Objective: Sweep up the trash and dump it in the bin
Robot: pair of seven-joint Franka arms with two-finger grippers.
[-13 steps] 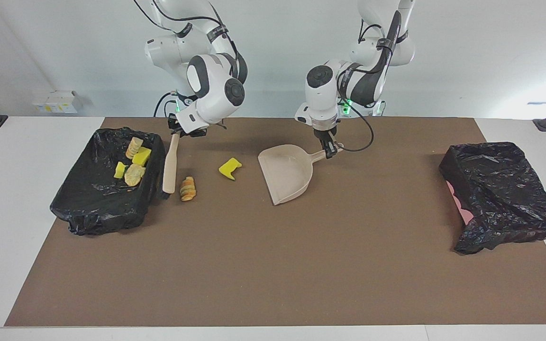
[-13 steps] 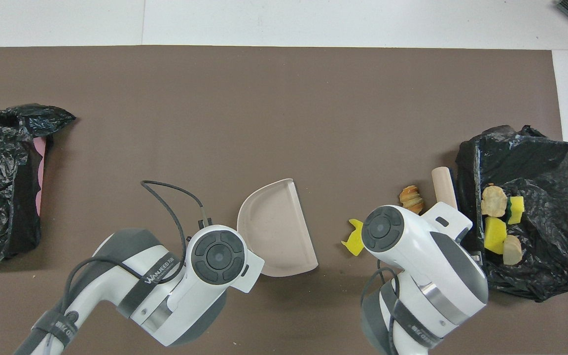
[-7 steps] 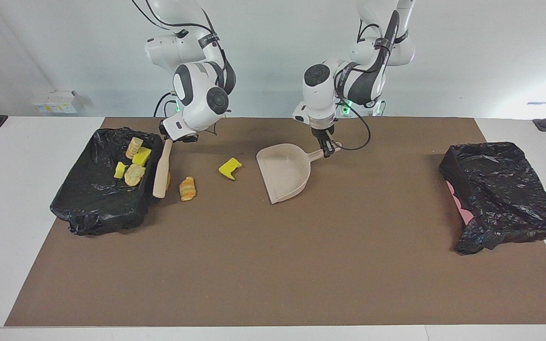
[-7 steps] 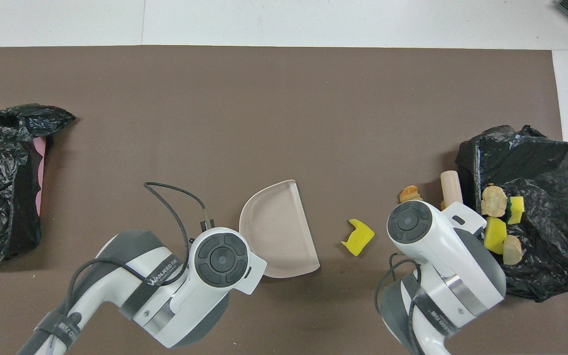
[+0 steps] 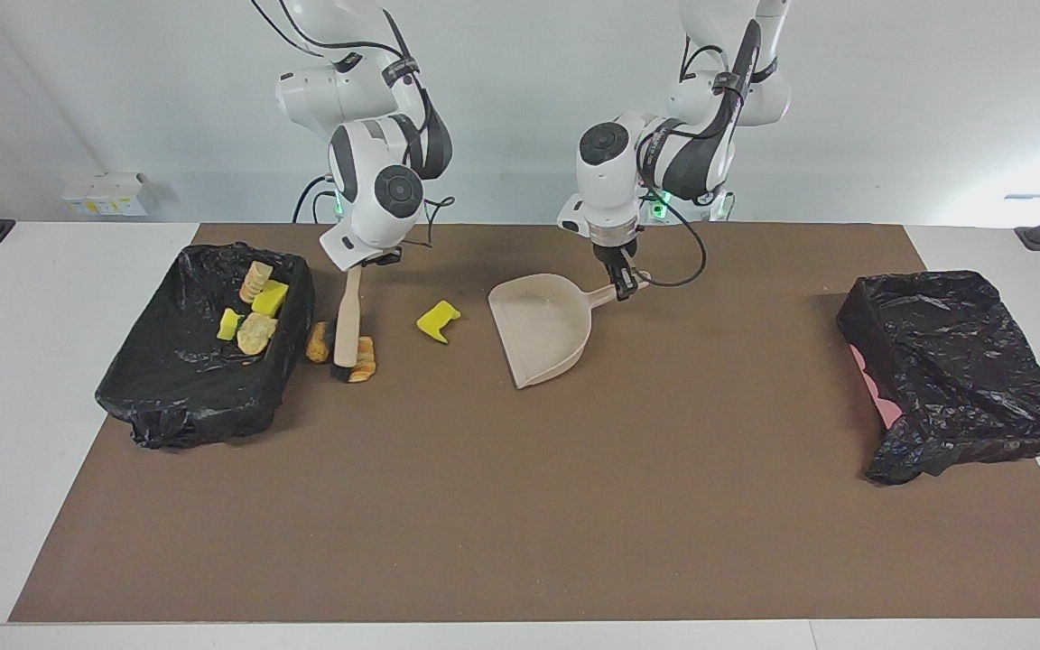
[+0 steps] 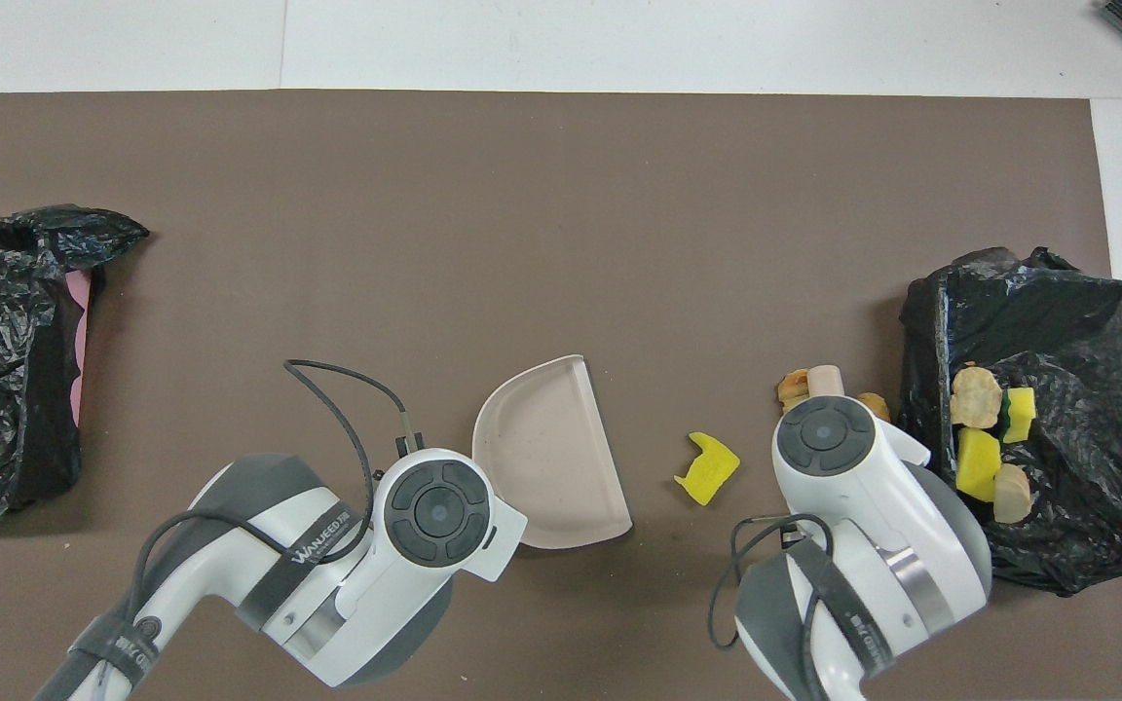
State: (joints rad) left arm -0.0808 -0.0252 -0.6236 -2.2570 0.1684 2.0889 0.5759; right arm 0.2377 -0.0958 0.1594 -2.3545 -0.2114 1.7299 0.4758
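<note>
A brown mat (image 5: 520,506) covers the tabletop (image 5: 23,379). At the right arm's end sits a bin lined with a black bag (image 5: 177,397), and four scraps lie inside it: two yellow sponge wedges (image 5: 271,297) and two pale beige lumps (image 5: 255,332). A second black-bagged bin (image 5: 953,370) stands at the left arm's end, well apart from everything else, with a strip of pink showing at its edge.

Three scraps of trash are on the mat outside the bin. A small orange-brown piece (image 5: 317,343) lies just beside the bin's wall. A striped bread-like piece (image 5: 363,359) lies next to it, with the brush head between the two. A yellow sponge wedge (image 5: 438,321) lies between the brush and the dustpan, clear of both.

The right end effector (image 5: 359,264) is pressed shut on the top of a beige brush (image 5: 347,318), which hangs nearly upright with its dark bristles down at the mat, against the bread-like piece. In the overhead view the right wrist hides most of the brush.

The left end effector (image 5: 626,287) pinches the handle of the beige dustpan (image 5: 543,327), whose tray rests on the mat in the middle, tilted, its open lip facing toward the right arm's side.
</note>
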